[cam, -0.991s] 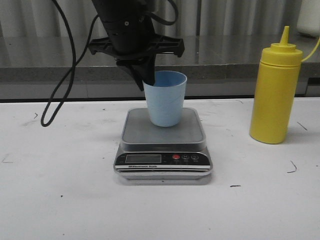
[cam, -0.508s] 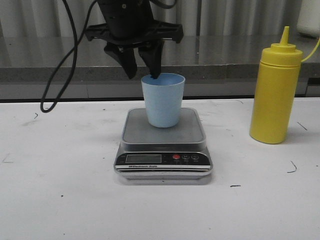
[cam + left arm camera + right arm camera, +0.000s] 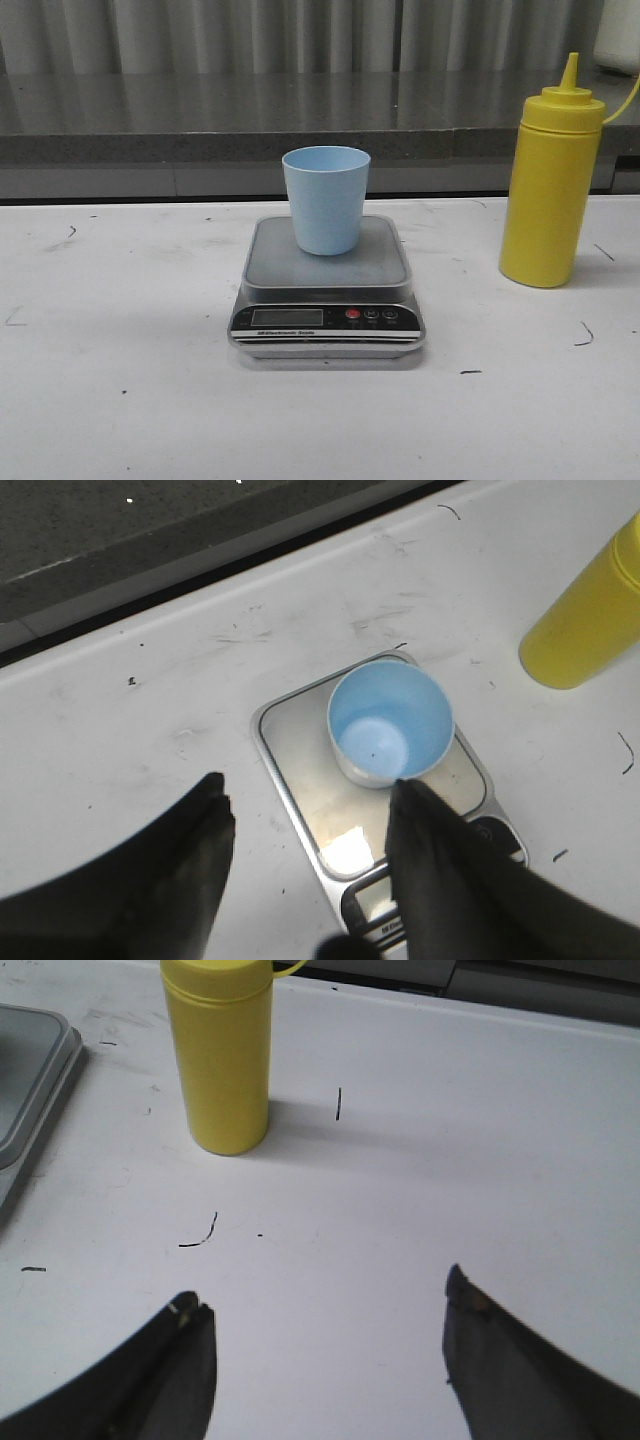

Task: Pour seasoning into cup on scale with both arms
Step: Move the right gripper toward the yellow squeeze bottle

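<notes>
The left tool (image 3: 310,800) hangs partly open and empty above the cup (image 3: 326,199), which stands upright on the scale (image 3: 327,285). On the counter (image 3: 120,400) further right, the seasoning (image 3: 551,185) stands ahead of the right tool (image 3: 325,1305), also partly open.

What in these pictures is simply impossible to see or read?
- Scale display: its digits are too small and dim to read in the front view; the left gripper covers it in the left wrist view.
- Seasoning bottle: opaque, so its fill level is hidden; the nozzle is cut off by the frame edge in both wrist views.
- Both arms: outside the front view.
</notes>
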Controlling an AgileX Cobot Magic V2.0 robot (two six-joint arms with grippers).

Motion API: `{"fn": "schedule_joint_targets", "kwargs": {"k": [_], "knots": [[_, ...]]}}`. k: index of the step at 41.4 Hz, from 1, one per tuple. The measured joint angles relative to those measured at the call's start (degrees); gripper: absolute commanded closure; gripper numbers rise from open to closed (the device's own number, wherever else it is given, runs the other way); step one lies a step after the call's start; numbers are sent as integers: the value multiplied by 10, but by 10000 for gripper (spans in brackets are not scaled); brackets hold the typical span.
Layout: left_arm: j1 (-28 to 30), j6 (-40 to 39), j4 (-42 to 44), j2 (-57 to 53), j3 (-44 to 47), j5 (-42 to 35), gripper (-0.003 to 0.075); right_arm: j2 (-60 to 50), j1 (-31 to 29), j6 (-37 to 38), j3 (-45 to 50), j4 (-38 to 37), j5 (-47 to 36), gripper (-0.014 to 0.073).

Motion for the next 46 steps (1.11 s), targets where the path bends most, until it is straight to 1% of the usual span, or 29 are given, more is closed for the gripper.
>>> {"fn": "schedule_joint_targets", "kwargs": {"k": [5,12,19,25,34,43,46], "knots": [[18,3,0,-88,90,-36,365,0,0,0,0,0,0,85],[51,24,3,-205,205,-48,365,0,0,0,0,0,0,85],[52,38,-2,-331,307,-51,365,0,0,0,0,0,0,85],[52,39,-29,-426,375,-51,365,0,0,0,0,0,0,85],[52,39,-47,-537,422,-27,365,0,0,0,0,10,11,85],[52,39,-47,-562,424,-21,365,0,0,-6,0,38,14,75],[52,40,-47,-562,424,-21,365,0,0,-19,0,44,14,29]]}}
